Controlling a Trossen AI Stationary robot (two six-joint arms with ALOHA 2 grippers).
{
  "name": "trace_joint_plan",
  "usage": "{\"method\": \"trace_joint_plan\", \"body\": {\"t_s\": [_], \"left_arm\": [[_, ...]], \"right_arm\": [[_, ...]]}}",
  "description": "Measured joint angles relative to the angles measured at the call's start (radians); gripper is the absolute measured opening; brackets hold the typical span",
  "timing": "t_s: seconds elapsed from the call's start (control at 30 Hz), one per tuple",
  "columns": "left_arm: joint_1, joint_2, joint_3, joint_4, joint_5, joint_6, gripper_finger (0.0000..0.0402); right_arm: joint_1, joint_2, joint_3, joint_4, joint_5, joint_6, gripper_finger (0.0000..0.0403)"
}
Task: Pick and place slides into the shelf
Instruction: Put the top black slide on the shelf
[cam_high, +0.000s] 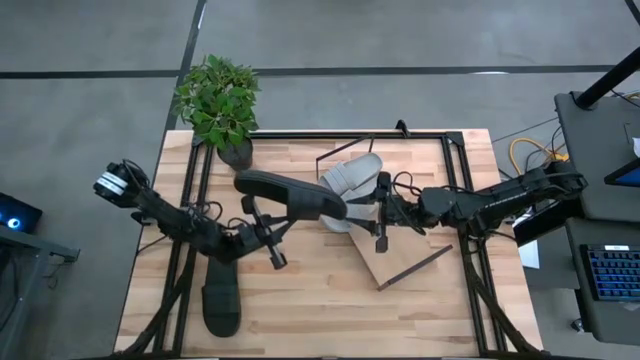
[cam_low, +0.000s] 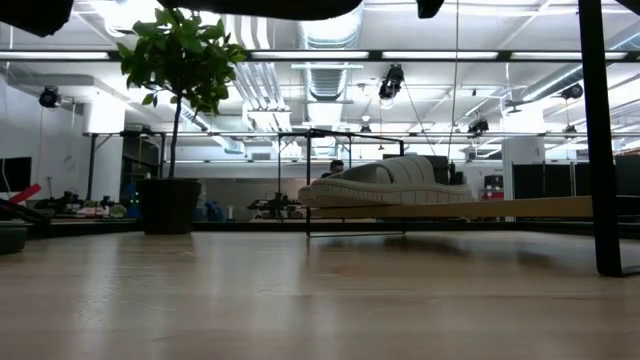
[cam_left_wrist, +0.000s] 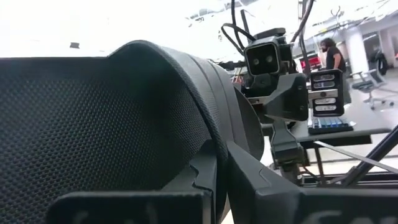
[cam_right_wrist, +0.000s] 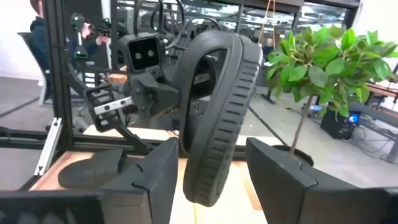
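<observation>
I logged the table (cam_high: 300, 300) first: slatted wood, seen whole only from the high view. On it sat the shelf (cam_high: 410, 262), its plywood board slanted in a black rod frame, right of centre. A potted plant (cam_high: 218, 100) stood at the far left corner.

High view: left gripper (cam_high: 262, 228) clenched on a black slide (cam_high: 290, 195), held above the table between both arms. Right gripper (cam_high: 381, 212) released, fingers spread, at the slide's toe end. The right wrist view confirmed this: the black slide hung on edge between the two open fingers (cam_right_wrist: 283, 180), ribbed sole rim facing the camera; I could not tell whether they touched it.

The left wrist view showed the slide's textured footbed filling about the left half of the picture, right arm beyond.

Grey slides (cam_high: 352, 180) lay on the shelf; from the low view I made out one (cam_low: 385, 182), the other hidden. A second black slide (cam_high: 221, 298) lay on the table near the left arm, barely visible in the low view.
</observation>
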Motion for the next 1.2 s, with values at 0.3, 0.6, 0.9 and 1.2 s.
{"method": "trace_joint_plan", "body": {"t_s": [0.3,0.6,0.9,1.2], "left_arm": [[0.015,0.09,0.105,0.001,0.0,0.136,0.0],[0.031,0.116,0.117,-0.002,0.001,0.141,0.0],[0.031,0.11,0.115,-0.006,-0.001,0.139,0.0],[0.031,0.109,0.111,-0.006,0.0,0.132,0.0025]], "right_arm": [[-0.011,0.0,0.0,0.003,0.0,-0.007,0.0178],[-0.011,0.0,0.0,0.012,0.046,-0.01,0.012],[-0.013,0.0,0.0,-0.005,0.056,-0.04,0.0041],[-0.018,-0.001,0.0,-0.01,0.047,-0.041,0.0041]]}}
